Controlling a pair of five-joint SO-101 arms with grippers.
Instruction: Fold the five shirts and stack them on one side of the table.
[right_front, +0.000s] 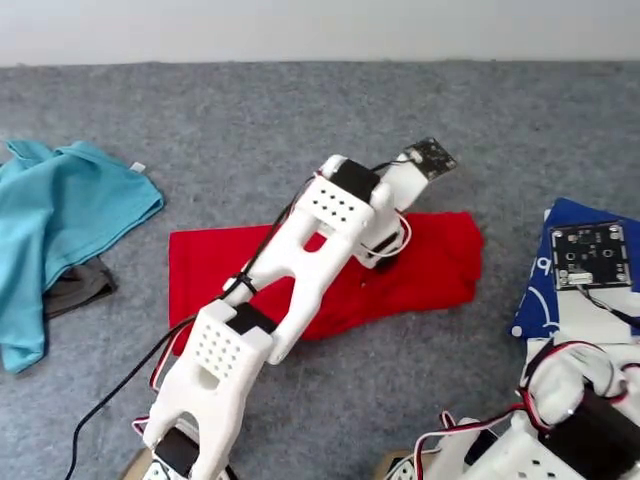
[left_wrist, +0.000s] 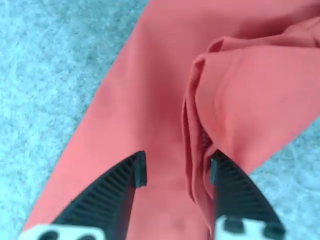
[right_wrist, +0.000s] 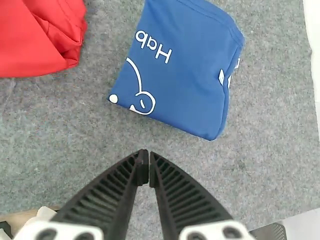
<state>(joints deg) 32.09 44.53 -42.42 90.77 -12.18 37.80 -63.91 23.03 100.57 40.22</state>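
Evidently the red shirt (right_front: 430, 265) lay mid-table, half folded, with the left gripper (left_wrist: 177, 167) spread apart astride a raised fold. The blue shirt (right_wrist: 185, 70) sat folded at the right, near the right gripper (right_wrist: 149, 167), whose jaws were together. The teal shirt (right_front: 60, 220) and grey shirt (right_front: 75, 285) lay unfolded at the left.

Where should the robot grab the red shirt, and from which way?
Probably the bunched fold of the red shirt, pinched from above. It stands up off the flat part of the cloth, so there is something to close on. The left gripper hangs open over it, with a jaw on each side.
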